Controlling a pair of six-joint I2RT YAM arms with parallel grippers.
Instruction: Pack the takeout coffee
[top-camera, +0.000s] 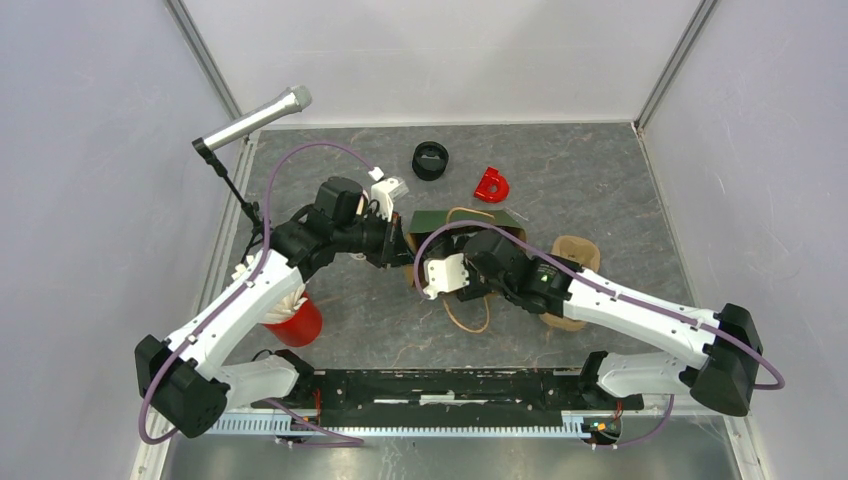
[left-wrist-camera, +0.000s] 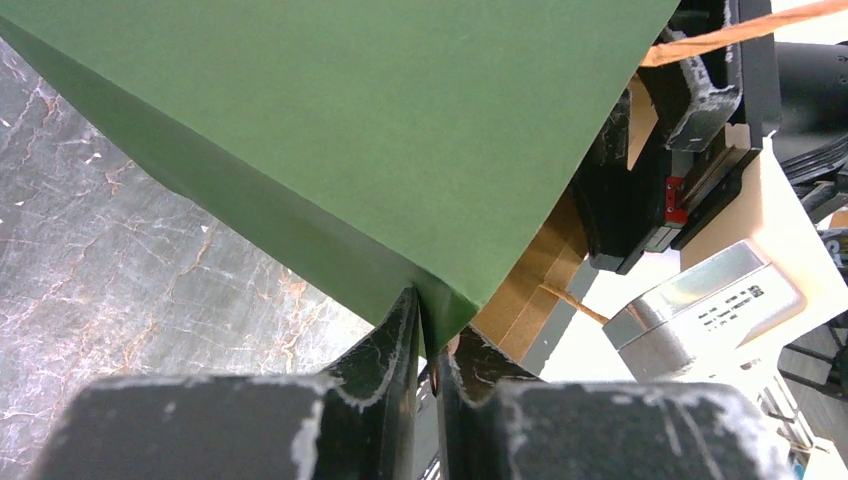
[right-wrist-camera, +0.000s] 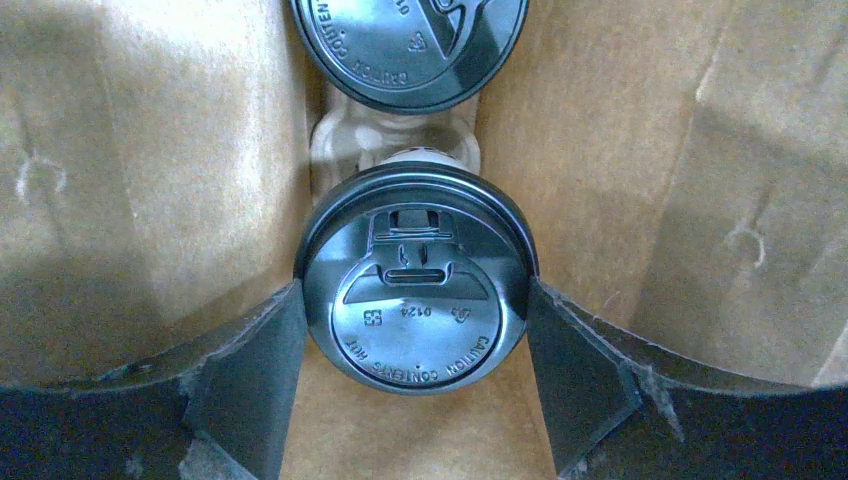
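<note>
- Left jaws nearly closed, with only a corner fold of the green paper bag pinched thin between the tips.
- Ahead of and above those jaws, the bag's green outer wall spreading away. Just to their right, its kraft-brown inside and a strand of twine handle.
- To the left of the left jaws, bare grey marbled counter.
- Right jaws standing wide, reaching down into the open bag, one finger pressed to each side of the round black lid of the near cup. Closed on it as far as that lid allows.
- A sliver of cream cup wall showing under the lid's far rim.
- Just past the right jaws' tips, on the same line, the far cup, likewise capped in black and cut off by the frame's top edge.
- Between the two cups, a pale moulded carrier, with both cups seated in it inside the bag. Brown paper walls close on either side of the jaws.
- Seen from above, both sets of jaws at the bag, left at its rim and right hidden within.
- Well beyond the jaws, toward the back wall, a black round piece and a small red piece, apart from each other.
- Back beside the left forearm, well behind its jaws, a red cup of white sticks.
</note>
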